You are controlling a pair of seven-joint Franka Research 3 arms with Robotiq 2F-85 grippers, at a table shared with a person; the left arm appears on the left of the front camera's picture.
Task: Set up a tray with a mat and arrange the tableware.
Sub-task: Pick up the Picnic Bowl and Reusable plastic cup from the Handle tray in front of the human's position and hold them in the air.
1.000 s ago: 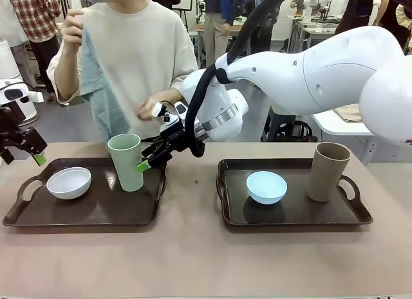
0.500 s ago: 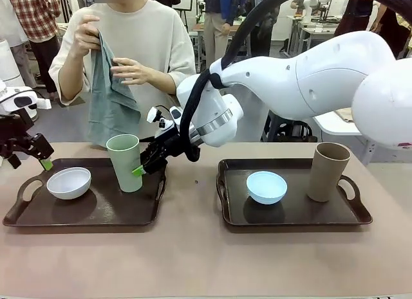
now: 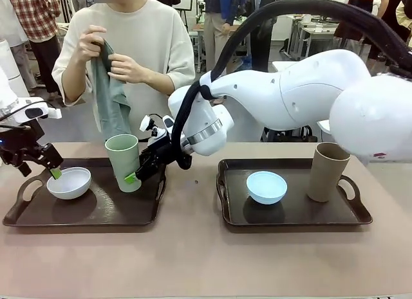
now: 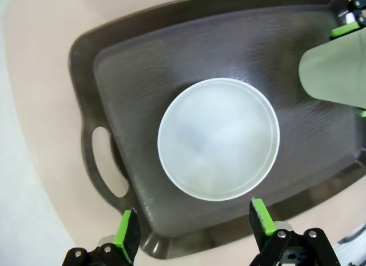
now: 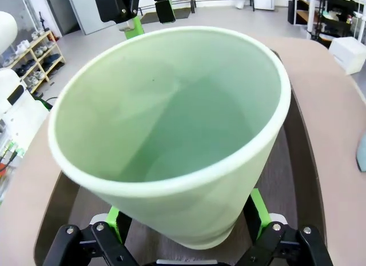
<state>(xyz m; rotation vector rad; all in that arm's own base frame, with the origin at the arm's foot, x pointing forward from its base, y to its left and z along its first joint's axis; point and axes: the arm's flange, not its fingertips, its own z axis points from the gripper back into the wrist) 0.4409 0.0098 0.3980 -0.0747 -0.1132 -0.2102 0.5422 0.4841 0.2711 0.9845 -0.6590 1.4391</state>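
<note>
The left tray (image 3: 96,212) carries a white bowl (image 3: 69,182) and a pale green cup (image 3: 123,161). My right gripper (image 3: 136,172) has reached across to that cup (image 5: 171,134); the open jaws stand either side of its lower part, and the right gripper (image 5: 186,220) sits at its base. My left gripper (image 3: 42,168) hovers open over the bowl's left rim; in the left wrist view the left gripper (image 4: 194,229) is just short of the white bowl (image 4: 218,138). A light blue bowl (image 3: 266,186) and a tan cup (image 3: 328,171) stand on the right tray (image 3: 293,215). The person holds a grey-green mat (image 3: 111,93).
The person stands at the far side behind the left tray, both hands up on the cloth. My right arm (image 3: 290,99) spans the middle above the table. Bare tabletop (image 3: 193,260) runs along the near edge and between the two trays.
My right gripper edged left and down, its jaws further around the green cup. My left gripper moved right and down toward the white bowl. The person gathered the cloth in both hands.
</note>
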